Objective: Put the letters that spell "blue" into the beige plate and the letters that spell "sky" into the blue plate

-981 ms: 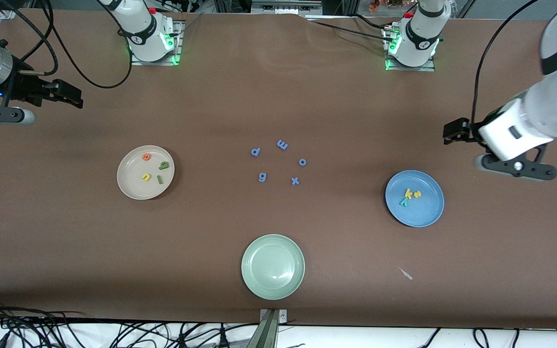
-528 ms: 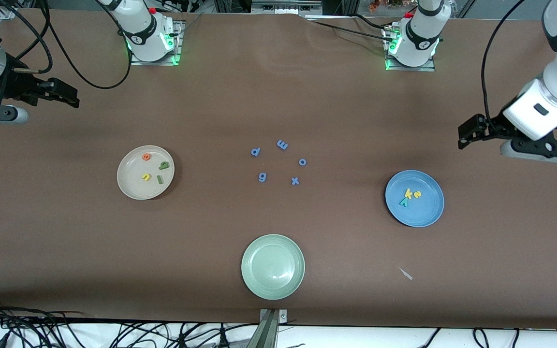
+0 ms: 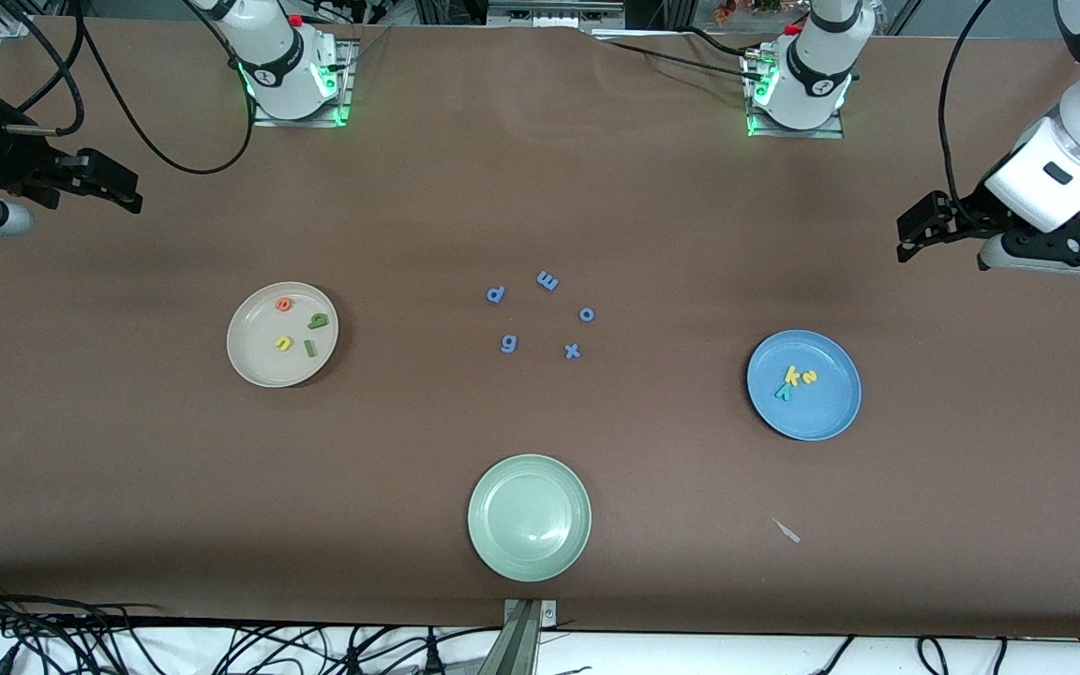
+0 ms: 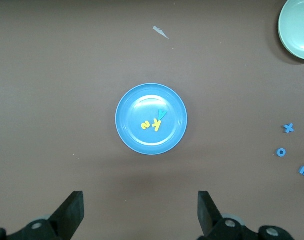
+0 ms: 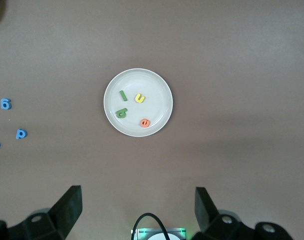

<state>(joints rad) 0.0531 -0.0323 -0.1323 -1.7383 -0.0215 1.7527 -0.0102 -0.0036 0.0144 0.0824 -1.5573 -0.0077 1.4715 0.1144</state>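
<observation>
Front view. The beige plate [image 3: 282, 335] sits toward the right arm's end of the table and holds all four letters of "blue": orange e [image 3: 283, 304] at its 12 o'clock, green b [image 3: 318, 322] at 2 o'clock, green l [image 3: 310, 349] at 4 o'clock, and yellow u [image 3: 283, 344] just below centre. The blue plate [image 3: 803, 384] sits toward the left arm's end and holds "sky": yellow s [image 3: 809, 378], yellow k [image 3: 791, 376] and teal y [image 3: 783, 393], bunched close together near its centre.

The right gripper [image 3: 123, 188] hangs over bare table at about 10 o'clock from the beige plate, fingers spread wide and empty. The left gripper [image 3: 915, 230] hangs over bare table at about 1 o'clock from the blue plate, likewise wide and empty. Each wrist view shows its arm's own plate well clear of the fingers.

Between the plates lie five periwinkle letters [image 3: 541, 314]. A green plate [image 3: 529, 517] lies nearer the camera, with a pale scrap [image 3: 787, 532] toward the left arm's end.

Judgement: both words appear sorted; no task letter lies outside its plate, so no further reach seems called for.
</observation>
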